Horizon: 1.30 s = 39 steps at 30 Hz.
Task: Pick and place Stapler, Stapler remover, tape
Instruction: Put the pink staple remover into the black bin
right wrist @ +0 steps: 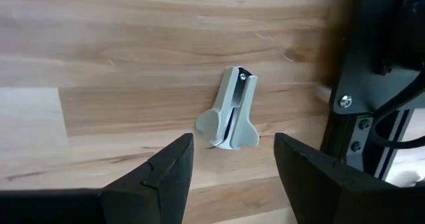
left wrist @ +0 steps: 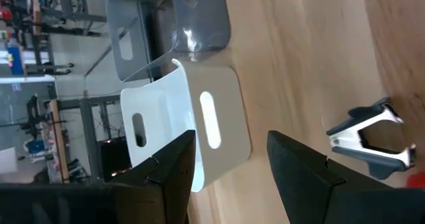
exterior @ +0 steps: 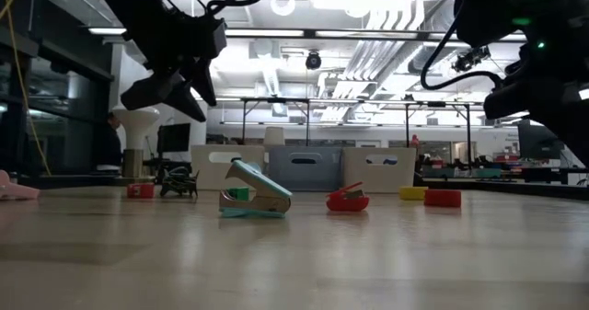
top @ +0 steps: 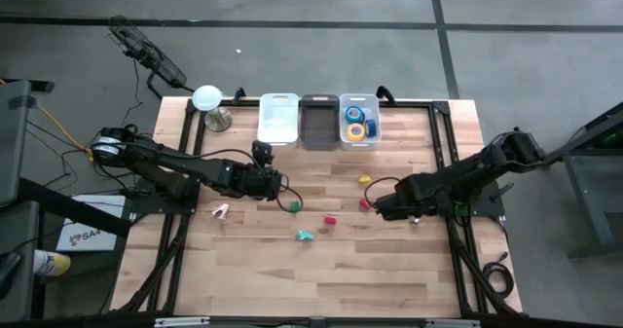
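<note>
Just ahead of the left gripper (left wrist: 229, 174), whose fingers stand apart with nothing between them, sits the white bin (left wrist: 199, 117), and off to one side of the fingers lies a black and white staple remover (left wrist: 368, 141) on the wood. In the high view this gripper (top: 275, 184) hovers mid-table, with the dark staple remover (top: 289, 204) just beside it. The right gripper (right wrist: 232, 174) is also spread and empty, with a pale staple remover (right wrist: 229, 111) lying flat on the table directly in front of its fingers.

The tape rolls (top: 356, 122), blue and yellow, already sit in the clear bin (top: 374, 139) at the far edge, beside the grey bin (top: 319, 124). A teal staple remover and a red stapler (exterior: 347, 200) lie loose between the two arms.

The likely trouble is the removers themselves: they are flat, low and splayed, so a gripper coming down off-centre could pinch one wing and spin or skid the piece across the wood instead of lifting it. The arms work near each other, so reaching for the middle pieces together risks a clash.
</note>
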{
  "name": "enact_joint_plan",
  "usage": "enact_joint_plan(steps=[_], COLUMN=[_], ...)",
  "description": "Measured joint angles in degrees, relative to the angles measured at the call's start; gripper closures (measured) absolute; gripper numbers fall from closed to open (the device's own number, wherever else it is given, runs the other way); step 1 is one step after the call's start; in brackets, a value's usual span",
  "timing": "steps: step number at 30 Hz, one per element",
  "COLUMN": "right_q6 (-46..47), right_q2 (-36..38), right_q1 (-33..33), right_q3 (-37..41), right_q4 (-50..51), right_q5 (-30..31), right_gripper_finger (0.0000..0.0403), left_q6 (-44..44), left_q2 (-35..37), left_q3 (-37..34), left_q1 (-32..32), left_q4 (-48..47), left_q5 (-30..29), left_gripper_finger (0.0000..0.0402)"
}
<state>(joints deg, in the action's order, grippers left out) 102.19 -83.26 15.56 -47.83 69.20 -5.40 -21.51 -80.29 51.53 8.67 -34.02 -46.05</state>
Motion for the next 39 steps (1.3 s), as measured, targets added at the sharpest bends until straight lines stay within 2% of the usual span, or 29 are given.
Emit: enact_joint_plan(steps=[8, 14, 24, 35, 39], right_q6=[4.90, 7.81, 11.21, 12.32, 13.91], right_q2=[0.03, 0.11, 1.27, 3.49, 5.16], right_q1=[-0.19, -0.18, -0.16, -0.18, -0.10], right_q3=[0.18, 7.14, 13.18, 13.80, 13.94], right_q4=[-0.90, -9.03, -19.38, -19.61, -19.53], right_q5=[0.36, -4.54, -3.91, -0.30, 5.65], right_gripper_finger=[0.0201, 0.0201, 0.0201, 0.0213, 0.0213], left_q6=[-2.48, -3.77, -4.93, -5.26, -5.26], left_q2=[0.00, 0.00, 0.00, 0.00, 0.00], left_q3=[0.00, 0.00, 0.04, 0.04, 0.04], left_q1=[0.00, 0.00, 0.00, 0.00, 0.00], left_q4=[-0.03, -0.27, -0.37, -0.02, 0.24], left_q5=[0.60, 0.66, 0.67, 1.86, 2.13], left_gripper_finger=[0.0218, 0.0218, 0.0218, 0.0218, 0.0218])
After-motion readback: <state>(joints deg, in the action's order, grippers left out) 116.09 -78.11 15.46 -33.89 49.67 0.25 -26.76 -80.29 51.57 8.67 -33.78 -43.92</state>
